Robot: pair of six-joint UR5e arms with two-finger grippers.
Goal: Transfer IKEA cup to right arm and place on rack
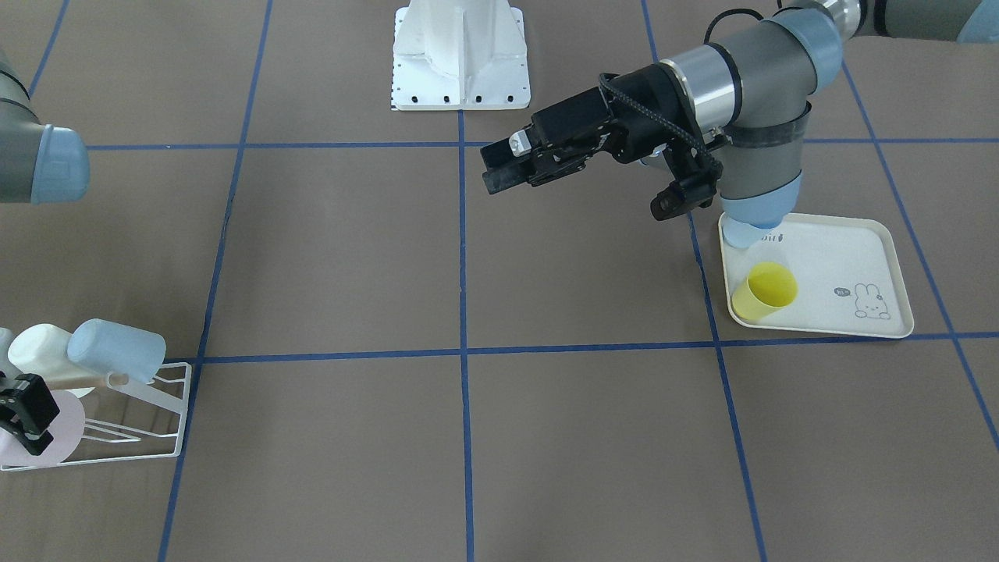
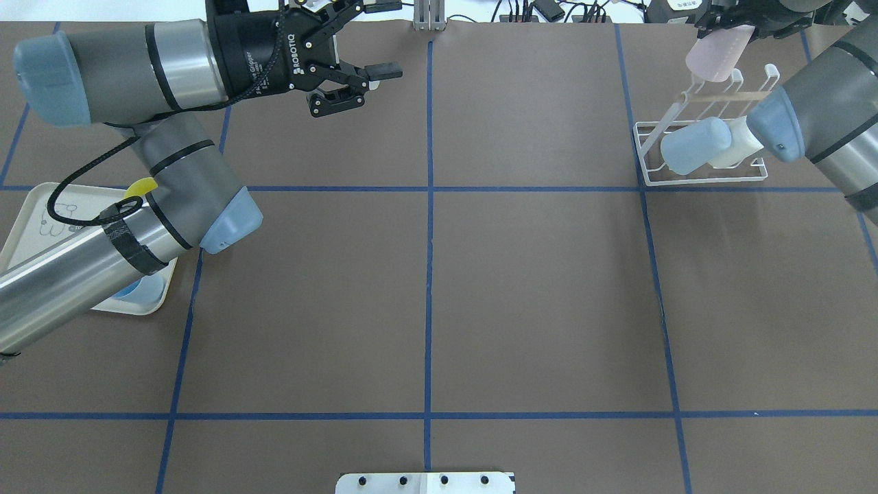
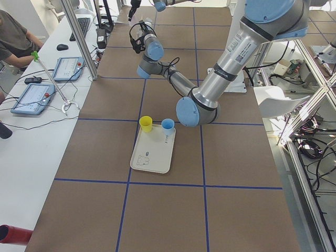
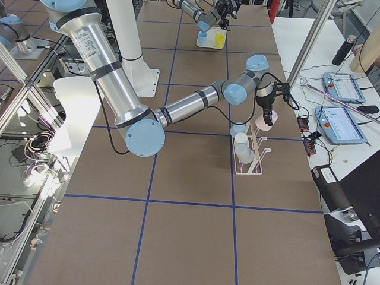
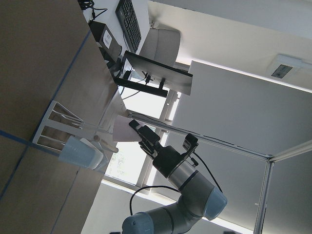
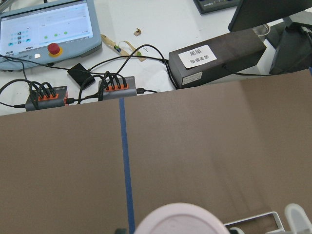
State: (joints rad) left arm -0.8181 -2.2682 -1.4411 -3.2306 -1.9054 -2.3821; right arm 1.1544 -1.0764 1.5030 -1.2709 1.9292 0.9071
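The IKEA cup [image 2: 713, 56], pale pink, hangs tilted over the far end of the rack [image 2: 699, 180], with my right gripper [image 2: 728, 20] shut on it. In the front-facing view the cup [image 1: 64, 428] sits beside the rack's [image 1: 160, 425] white wires, the right gripper [image 1: 30, 425] clamped on its sides; whether the cup touches a prong I cannot tell. The right wrist view shows only the cup's base [image 6: 180, 220] at the bottom. My left gripper [image 2: 387, 38] is open and empty, well above the table's far left-centre.
A light blue cup [image 2: 693, 145] and a cream cup [image 2: 739, 147] lie on the rack's prongs. A cream rabbit tray [image 1: 858, 257] at my left holds a yellow cup [image 1: 766, 290] and a blue cup [image 1: 743, 234] under the left elbow. Operator consoles and cables line the far edge.
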